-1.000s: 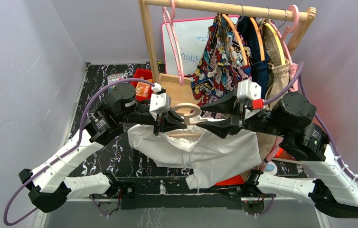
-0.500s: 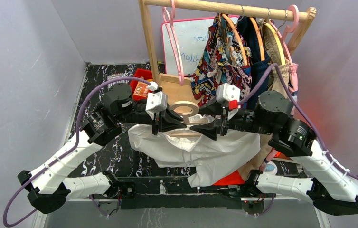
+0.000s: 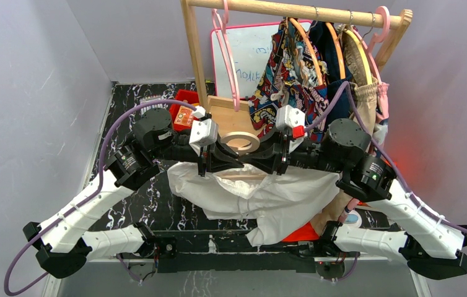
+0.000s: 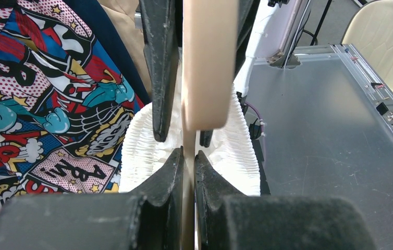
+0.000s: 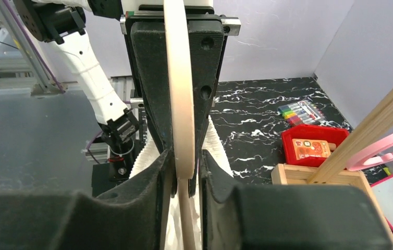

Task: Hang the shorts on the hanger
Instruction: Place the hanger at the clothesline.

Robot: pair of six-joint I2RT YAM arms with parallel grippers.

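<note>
The shorts (image 3: 274, 201) hang just under the hanger (image 4: 209, 62) and look soft, light and floppy, so their thick waistband seems best to hold, while the left tool (image 4: 188, 159) pinches the hanger tight and the right tool (image 5: 185, 156) sits around the hanger, grip unclear.

We see a wooden clothes rail (image 3: 293, 9) across the back, with a bright pink hanger (image 3: 220, 23) hooked near its left post. A comic-print garment (image 3: 287, 74) hangs beside a navy one (image 3: 329, 55) and a tan one (image 3: 360, 65), the three pressed together. Behind them stands a pink-framed whiteboard (image 3: 249, 52) with faint scribbles. On the black marbled mat (image 3: 119, 93) sit a red bin (image 5: 311, 143), holding what may be an orange carton, and near it a set of coloured markers (image 5: 299, 111). A wooden base (image 3: 218, 111) stands at the post's foot.
</note>
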